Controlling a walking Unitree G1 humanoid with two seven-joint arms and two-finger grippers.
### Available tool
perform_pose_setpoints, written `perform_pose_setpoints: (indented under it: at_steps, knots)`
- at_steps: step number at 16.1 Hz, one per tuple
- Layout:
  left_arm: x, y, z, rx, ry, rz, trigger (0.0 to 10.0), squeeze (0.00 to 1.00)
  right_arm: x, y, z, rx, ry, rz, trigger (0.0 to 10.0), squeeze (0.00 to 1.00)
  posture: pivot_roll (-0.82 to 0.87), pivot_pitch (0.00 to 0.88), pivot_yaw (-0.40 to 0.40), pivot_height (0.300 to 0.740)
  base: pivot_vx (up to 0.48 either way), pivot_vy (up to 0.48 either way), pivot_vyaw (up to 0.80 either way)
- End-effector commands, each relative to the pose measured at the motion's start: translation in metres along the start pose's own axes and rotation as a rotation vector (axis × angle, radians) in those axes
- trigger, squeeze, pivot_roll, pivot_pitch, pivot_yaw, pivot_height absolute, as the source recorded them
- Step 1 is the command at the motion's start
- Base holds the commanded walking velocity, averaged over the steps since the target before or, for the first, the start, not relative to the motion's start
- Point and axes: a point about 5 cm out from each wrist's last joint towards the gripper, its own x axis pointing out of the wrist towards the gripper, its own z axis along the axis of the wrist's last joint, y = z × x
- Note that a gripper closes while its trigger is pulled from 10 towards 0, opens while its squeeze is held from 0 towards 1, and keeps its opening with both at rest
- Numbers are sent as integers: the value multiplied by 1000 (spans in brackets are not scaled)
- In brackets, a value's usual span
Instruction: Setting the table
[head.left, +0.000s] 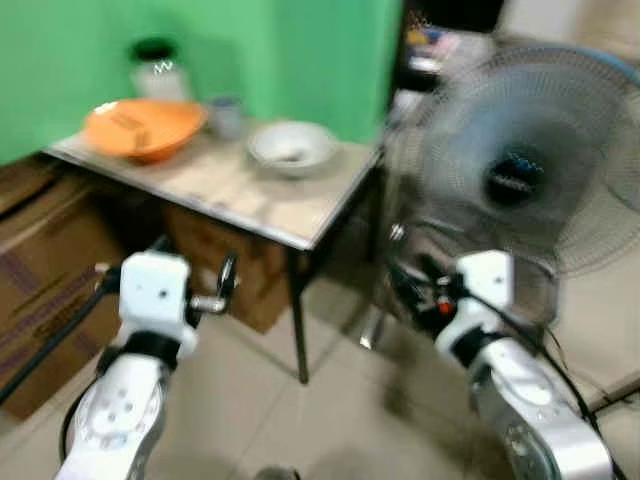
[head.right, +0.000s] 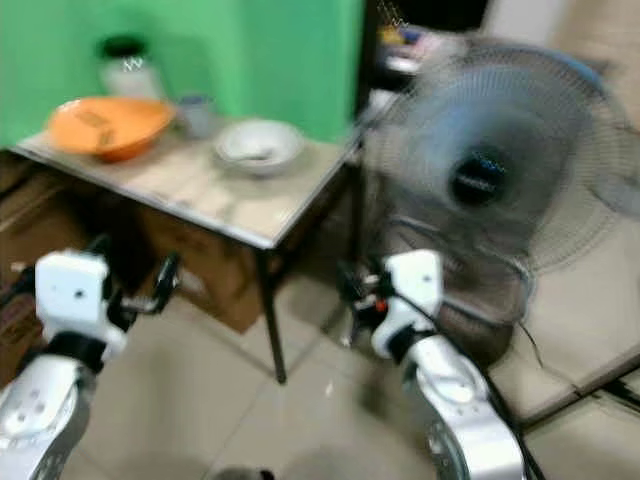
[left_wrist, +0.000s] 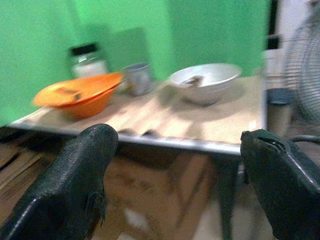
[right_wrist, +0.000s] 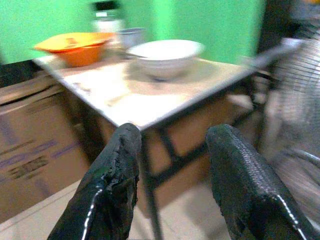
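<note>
A small table (head.left: 250, 205) stands against a green wall. On it sit an orange bowl (head.left: 143, 127), a white bowl (head.left: 291, 146) with something dark inside, a grey cup (head.left: 226, 117) and a black-lidded jar (head.left: 158, 70). My left gripper (head.left: 225, 285) is held low in front of the table's near edge, open and empty. My right gripper (head.left: 410, 283) hangs low to the right of the table, near the fan, open with nothing between its fingers (right_wrist: 115, 185). The left wrist view looks between its fingers (left_wrist: 75, 180) at the tabletop (left_wrist: 200, 125).
A large standing fan (head.left: 520, 170) rises close on the right of the table. Cardboard boxes (head.left: 45, 270) are stacked at the left and under the table. Tiled floor (head.left: 300, 420) lies in front. All views are motion-blurred.
</note>
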Motion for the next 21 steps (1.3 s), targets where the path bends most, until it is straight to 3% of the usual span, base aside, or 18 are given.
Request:
perform_pose_setpoints:
  at_steps: [1, 10, 21]
  knots:
    - [-1, -6, 6, -1, -25, -34, 10000, 0, 1, -6, 1, -33, 1, -16, 10000, 0, 104, 0, 0, 740, 334, 0, 800]
    - [-2, -3, 9, 2, -28, -28, 10000, 0, 9, -9, 7, -67, -45, -24, 10000, 0, 121, 0, -12, 740, 341, 0, 0]
    - [-3, -3, 10, 26, -27, -52, 10000, 0, 16, 0, 14, -69, -72, 66, 10000, 0, 140, 0, -20, 740, 343, 0, 0]
